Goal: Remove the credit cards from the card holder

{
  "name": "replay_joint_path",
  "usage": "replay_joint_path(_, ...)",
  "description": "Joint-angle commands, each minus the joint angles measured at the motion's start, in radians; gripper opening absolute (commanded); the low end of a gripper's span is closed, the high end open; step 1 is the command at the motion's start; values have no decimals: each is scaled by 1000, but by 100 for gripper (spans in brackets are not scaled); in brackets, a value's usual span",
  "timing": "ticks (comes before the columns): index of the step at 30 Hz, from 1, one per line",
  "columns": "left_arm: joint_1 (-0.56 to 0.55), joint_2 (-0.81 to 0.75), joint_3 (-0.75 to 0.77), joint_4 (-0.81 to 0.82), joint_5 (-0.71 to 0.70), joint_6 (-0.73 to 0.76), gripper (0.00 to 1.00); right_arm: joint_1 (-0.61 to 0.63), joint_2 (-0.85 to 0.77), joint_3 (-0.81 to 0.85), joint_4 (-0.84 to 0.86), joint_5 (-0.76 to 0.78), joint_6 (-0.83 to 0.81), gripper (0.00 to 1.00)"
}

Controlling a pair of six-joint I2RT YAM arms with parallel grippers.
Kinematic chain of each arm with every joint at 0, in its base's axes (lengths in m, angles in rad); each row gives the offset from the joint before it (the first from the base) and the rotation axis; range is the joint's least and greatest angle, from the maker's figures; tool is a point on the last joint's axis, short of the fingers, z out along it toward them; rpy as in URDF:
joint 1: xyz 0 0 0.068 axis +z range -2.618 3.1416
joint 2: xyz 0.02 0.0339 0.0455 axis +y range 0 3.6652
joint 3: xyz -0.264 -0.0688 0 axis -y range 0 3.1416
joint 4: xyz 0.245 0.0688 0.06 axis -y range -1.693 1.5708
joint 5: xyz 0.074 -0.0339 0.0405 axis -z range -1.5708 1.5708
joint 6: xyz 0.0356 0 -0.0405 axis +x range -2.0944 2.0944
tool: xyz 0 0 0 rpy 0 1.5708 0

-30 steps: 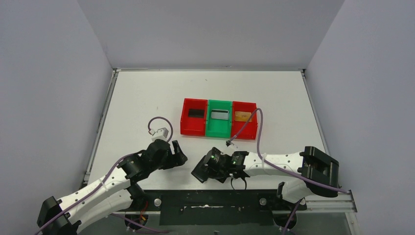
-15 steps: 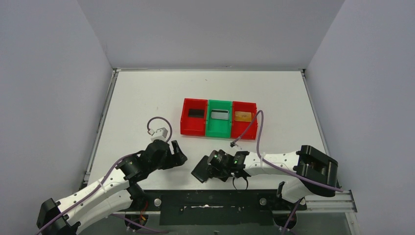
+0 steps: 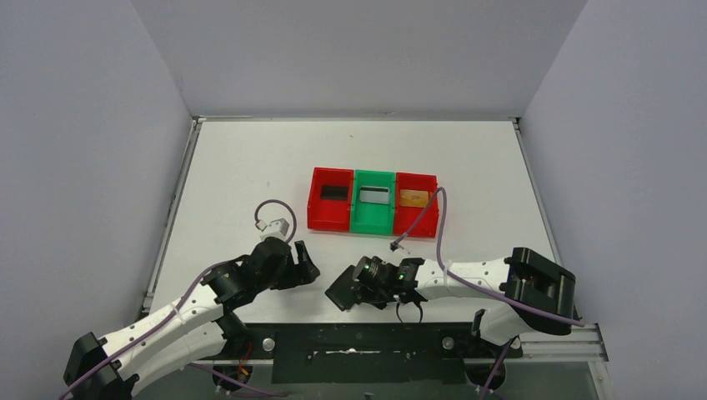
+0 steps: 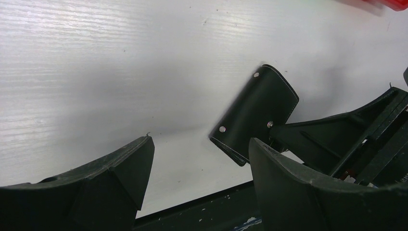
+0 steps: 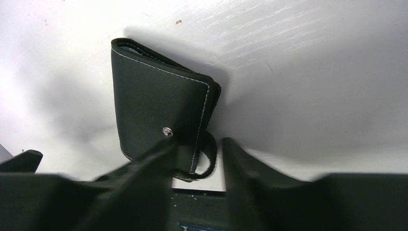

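The card holder (image 3: 341,292), a flat black wallet with white stitching and snap studs, is folded shut and held tilted just above the table near its front edge. My right gripper (image 3: 357,286) is shut on its lower corner by the tab loop; in the right wrist view the wallet (image 5: 159,96) stands above the gripper (image 5: 198,142). My left gripper (image 3: 307,267) is open and empty just left of the wallet, which shows in its view (image 4: 255,113) beyond the gripper (image 4: 201,142). A gold credit card (image 3: 413,197) lies in the right red tray. No card shows in the wallet.
A row of three trays stands mid-table: left red tray (image 3: 317,204) with a dark card, green tray (image 3: 360,218) with a pale card, right red tray (image 3: 430,218). A purple cable (image 3: 437,218) arcs over the right tray. The black front rail (image 3: 358,342) lies just in front of the wallet.
My right gripper and the wallet have barely moved. My left gripper has barely moved.
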Motion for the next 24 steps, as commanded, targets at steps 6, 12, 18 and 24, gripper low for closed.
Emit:
replay_joint_path(6,6,32,41,58,36,25,72,20,-49,-6,10,-13,-14,42)
replay_joint_path(12,6,54,55,65,48,41,72,28,-51,-10,15,-16,-11,35)
replay_joint_path(18,6,81,71,89,78,56,72,31,-45,-35,18,3,5,19)
replay_joint_path(24,6,123,97,98,111,84,72,31,-110,-8,-92,114,-15,6)
